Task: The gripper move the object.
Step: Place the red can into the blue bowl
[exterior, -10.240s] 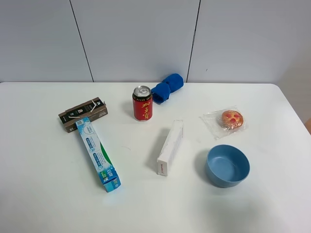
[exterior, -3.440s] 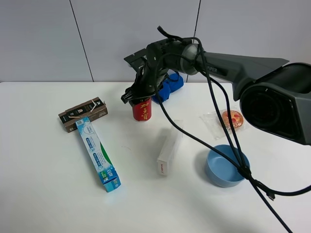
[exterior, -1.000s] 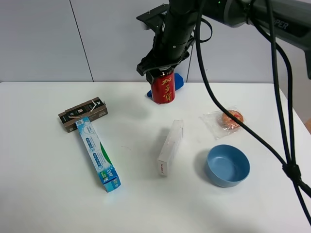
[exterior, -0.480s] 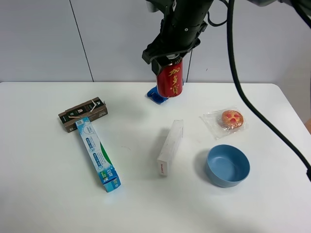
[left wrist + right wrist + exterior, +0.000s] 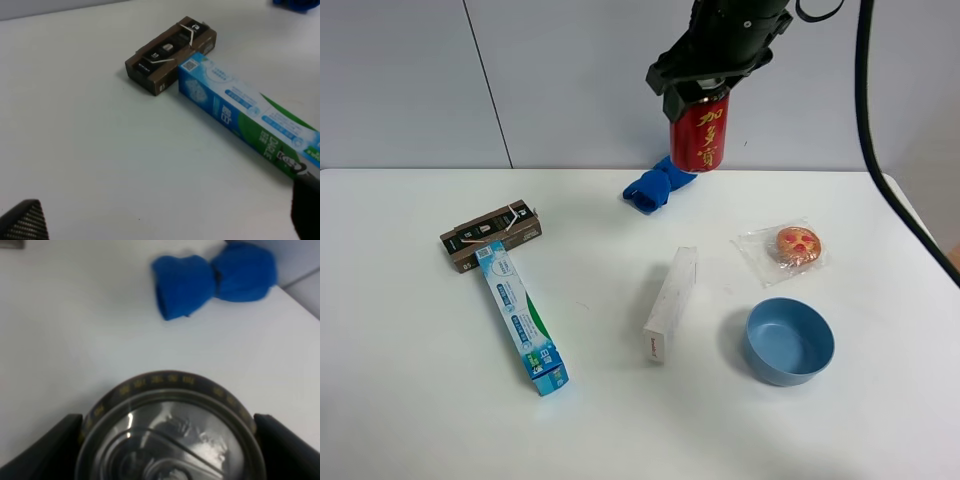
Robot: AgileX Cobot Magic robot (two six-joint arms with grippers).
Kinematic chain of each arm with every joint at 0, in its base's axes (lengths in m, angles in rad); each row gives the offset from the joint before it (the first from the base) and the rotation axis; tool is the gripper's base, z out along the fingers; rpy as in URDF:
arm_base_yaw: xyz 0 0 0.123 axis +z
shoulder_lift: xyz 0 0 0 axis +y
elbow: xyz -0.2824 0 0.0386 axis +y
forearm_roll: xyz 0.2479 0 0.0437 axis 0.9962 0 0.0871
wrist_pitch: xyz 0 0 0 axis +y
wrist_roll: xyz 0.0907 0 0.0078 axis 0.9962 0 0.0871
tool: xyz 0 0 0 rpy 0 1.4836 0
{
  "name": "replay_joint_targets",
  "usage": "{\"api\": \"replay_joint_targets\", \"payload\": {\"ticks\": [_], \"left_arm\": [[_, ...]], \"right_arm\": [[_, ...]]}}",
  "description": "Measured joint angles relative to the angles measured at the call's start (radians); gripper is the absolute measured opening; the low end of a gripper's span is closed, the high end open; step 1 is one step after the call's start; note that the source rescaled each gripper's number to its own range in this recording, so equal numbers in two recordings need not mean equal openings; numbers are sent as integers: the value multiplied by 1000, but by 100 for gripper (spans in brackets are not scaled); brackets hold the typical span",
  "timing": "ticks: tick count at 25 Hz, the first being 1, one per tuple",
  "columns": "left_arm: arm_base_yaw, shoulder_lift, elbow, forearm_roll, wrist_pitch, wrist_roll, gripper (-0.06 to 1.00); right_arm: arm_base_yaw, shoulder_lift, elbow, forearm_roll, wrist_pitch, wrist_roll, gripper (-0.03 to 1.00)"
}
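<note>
My right gripper [image 5: 704, 95], a black claw on a dark arm, is shut on the red drink can [image 5: 700, 135] and holds it upright in the air above the back of the table, to the right of the blue cloth [image 5: 654, 186]. In the right wrist view the can's silver top [image 5: 170, 432] sits between the black fingers [image 5: 45, 450], with the cloth [image 5: 215, 280] on the table below. My left gripper [image 5: 165, 220] is open and empty, high over the table; it does not show in the exterior view.
A brown box [image 5: 490, 235] and a blue toothpaste box [image 5: 520, 315] lie at the left; both show in the left wrist view, brown box [image 5: 170, 47] and toothpaste box [image 5: 245, 117]. A white box [image 5: 670, 303] lies mid-table. A blue bowl [image 5: 788, 340] and a wrapped snack [image 5: 795, 245] are at the right.
The right gripper took hold of the can beside the blue cloth, lifted it off the table and has carried it up and to the right.
</note>
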Motion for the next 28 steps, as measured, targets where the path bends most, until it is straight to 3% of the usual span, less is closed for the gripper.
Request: {"api": "replay_joint_targets", "payload": {"ticks": [7,14,24,28], "left_arm": [[0,-1,0,0,0,0,100],[0,-1,0,0,0,0,100],[0,-1,0,0,0,0,100],[0,-1,0,0,0,0,100]], "right_arm": [[-26,-96,71,-59,-3,35,0],[-26,-302,362,-65,-19,88,0],[-26,-613,786,-23,-187,92,0],[-26,-725,978,-24,-313,88,0]]}}
